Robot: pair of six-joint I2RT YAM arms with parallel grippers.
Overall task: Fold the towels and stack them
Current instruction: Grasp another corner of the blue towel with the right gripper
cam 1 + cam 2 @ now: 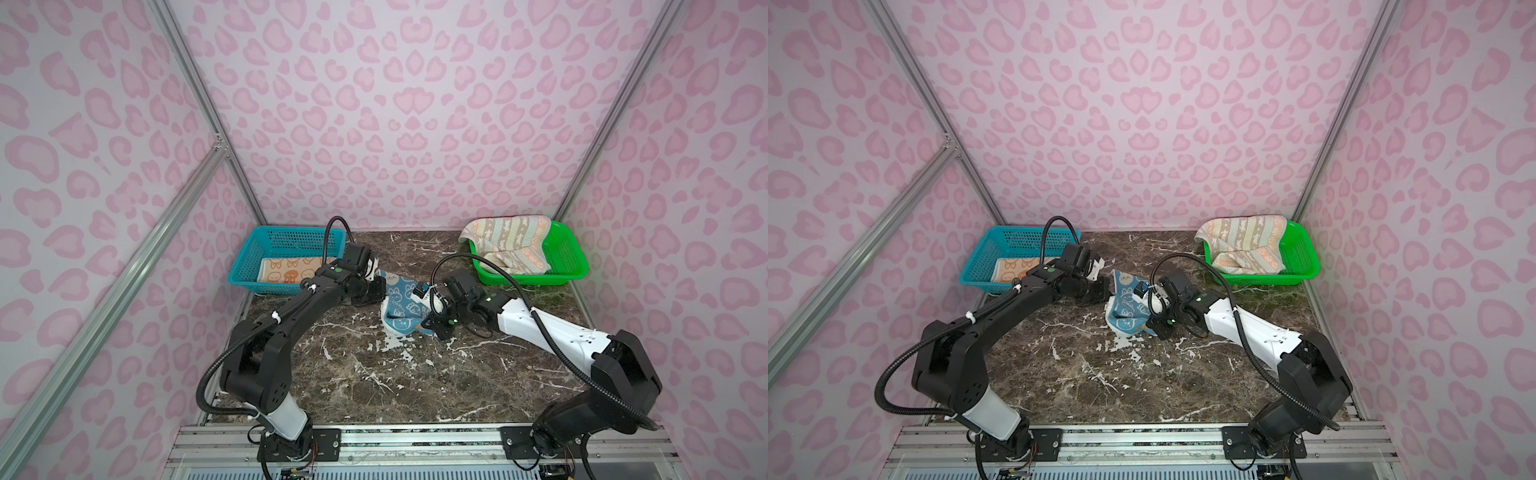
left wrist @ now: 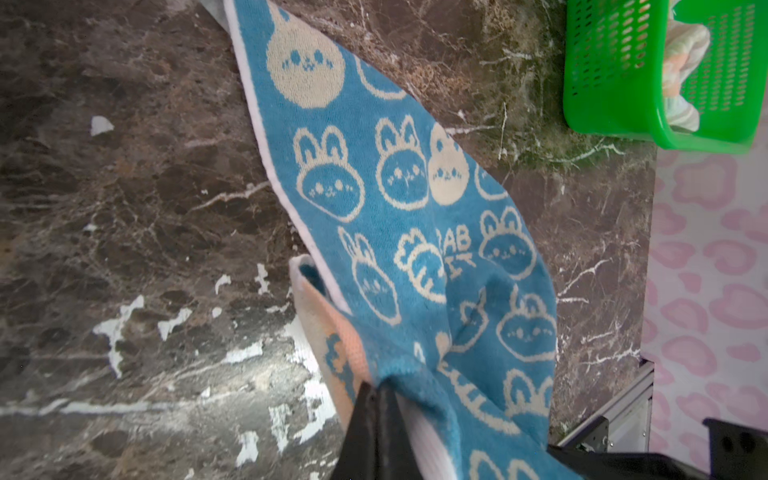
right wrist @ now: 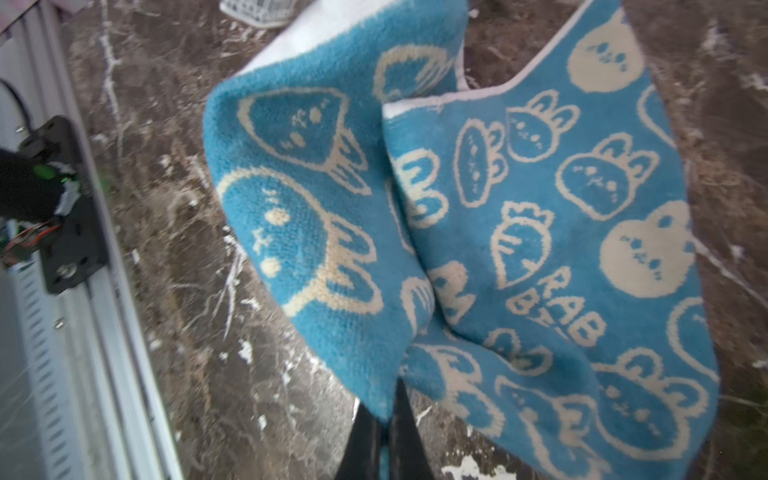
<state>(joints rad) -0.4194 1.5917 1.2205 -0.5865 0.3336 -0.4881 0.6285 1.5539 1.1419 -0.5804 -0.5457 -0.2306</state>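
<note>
While both arms meet over the middle of the marble tabletop, the blue RABBIT towel hangs bunched between them, roughly midway between the two baskets. From its own wrist camera, the left gripper has its jaws pinched together on a gathered edge of the towel, where a peach-and-blue reverse side shows beside the white hem. The right gripper is likewise clamped tight on a fold of the same towel; rabbit faces, a carrot and "RAB" lettering are legible near the pinch.

In both top views the cloth runs from the left gripper's hold on its left side to the right gripper's hold on its right side. Its lower fold sits at or on the marble; contact cannot be resolved.

The orange towel with cream faces lies flat in the blue basket, far left. The chevron-striped towel is crumpled in the green basket, far right, partly draped over the rim.
</note>
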